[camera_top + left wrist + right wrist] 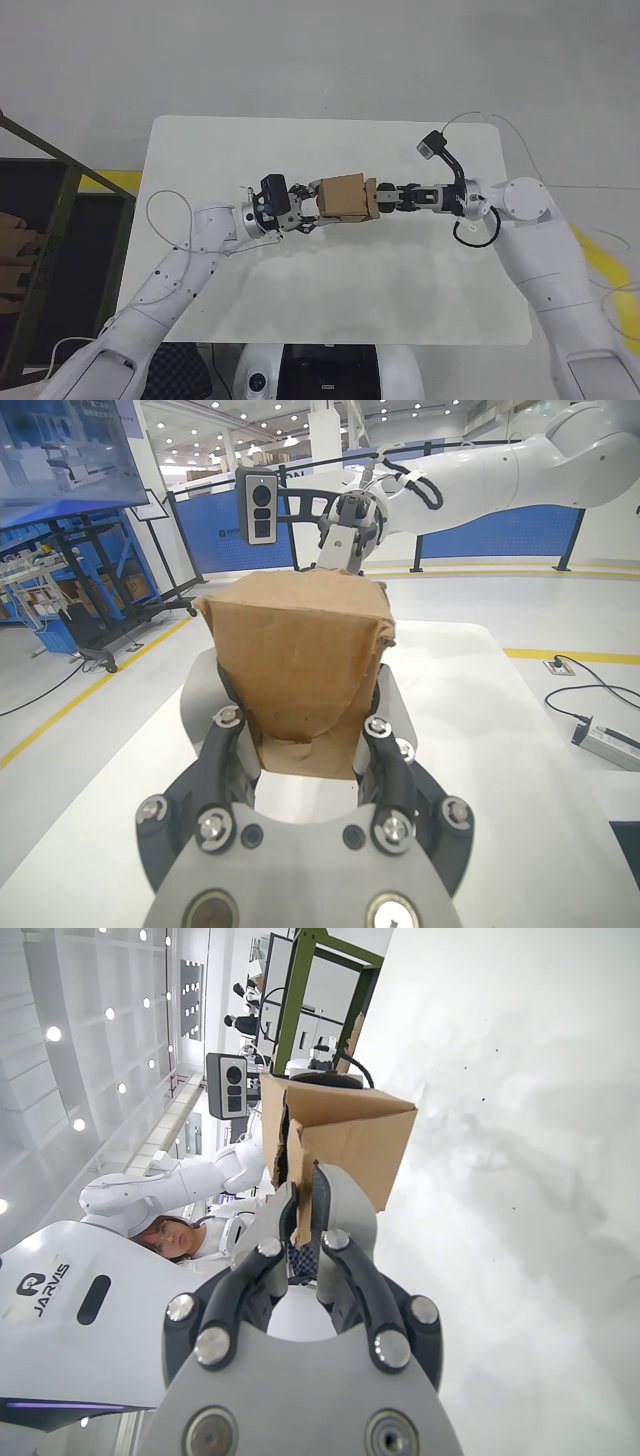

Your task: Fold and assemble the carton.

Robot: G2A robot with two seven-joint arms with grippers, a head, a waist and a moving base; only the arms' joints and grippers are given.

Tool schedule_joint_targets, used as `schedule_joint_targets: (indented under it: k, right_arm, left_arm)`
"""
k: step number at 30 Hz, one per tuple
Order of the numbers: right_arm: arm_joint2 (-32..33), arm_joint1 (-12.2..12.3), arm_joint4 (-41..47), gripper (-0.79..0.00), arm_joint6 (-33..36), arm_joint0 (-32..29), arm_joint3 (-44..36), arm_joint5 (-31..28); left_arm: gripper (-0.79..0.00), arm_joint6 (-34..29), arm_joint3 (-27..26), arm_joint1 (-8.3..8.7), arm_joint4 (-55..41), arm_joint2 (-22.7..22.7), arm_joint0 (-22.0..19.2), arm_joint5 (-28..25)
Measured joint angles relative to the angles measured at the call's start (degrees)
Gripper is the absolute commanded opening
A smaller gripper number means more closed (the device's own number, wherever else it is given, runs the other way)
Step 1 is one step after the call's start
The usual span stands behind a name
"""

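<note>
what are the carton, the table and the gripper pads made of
Carton: brown corrugated cardboard, matte; the ragged edges and soft creases show it.
Table: smooth white top with a faint sheen, perhaps laminate or painted board; the look leaves it open.
Pads on the right gripper: black and matte, likely rubber, pinching a carton flap.

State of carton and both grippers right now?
carton, folded into a box shape, held between the two grippers, flap edges ragged
left gripper, shut on one end of the carton
right gripper, shut on a flap at the carton's other end
</note>
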Motion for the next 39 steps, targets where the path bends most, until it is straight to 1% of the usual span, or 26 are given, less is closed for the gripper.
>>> schedule_joint_targets:
  k: [15, 25, 29, 34, 36, 37, 39]
  right_arm:
    - [-1.34, -0.05, -0.1, -0.785, -0.95, 0.69, -0.49, 0.15]
    - [-2.83, -0.32, -0.19, -0.785, -1.72, 1.55, -1.06, 0.27]
    - [-3.28, -0.39, -0.22, -0.763, -1.96, 1.76, -1.11, 0.35]
    - [-3.58, -0.37, -0.07, -0.754, -1.83, 1.55, -1.39, 0.48]
    - [-3.82, -0.37, 0.09, -0.73, -1.62, 1.39, -1.76, 0.58]
    - [-3.94, -0.38, 0.18, -0.705, -1.51, 1.34, -1.91, 0.6]
    - [-4.09, -0.4, 0.52, -0.699, -1.3, 1.28, -2.02, 0.59]
  left_arm:
    - [-0.372, 0.66, -0.65, 0.23, 1.33, 0.35, 0.42, 0.35]
    - [-0.369, 0.92, -0.93, 0.32, 1.75, 0.66, 0.52, 0.58]
    - [-0.366, 0.98, -0.72, 0.33, 1.45, 0.63, 0.44, 0.72]
    - [-0.376, 0.71, -0.21, 0.29, 0.2, 0.38, 0.25, 0.85]
    - [-0.369, 0.6, -0.17, 0.27, -0.17, 0.35, 0.19, 0.87]
    - [-0.369, 0.53, -0.14, 0.26, -0.29, 0.35, 0.17, 0.91]
    - [-0.369, 0.35, -0.06, 0.23, -0.62, 0.33, 0.1, 1.01]
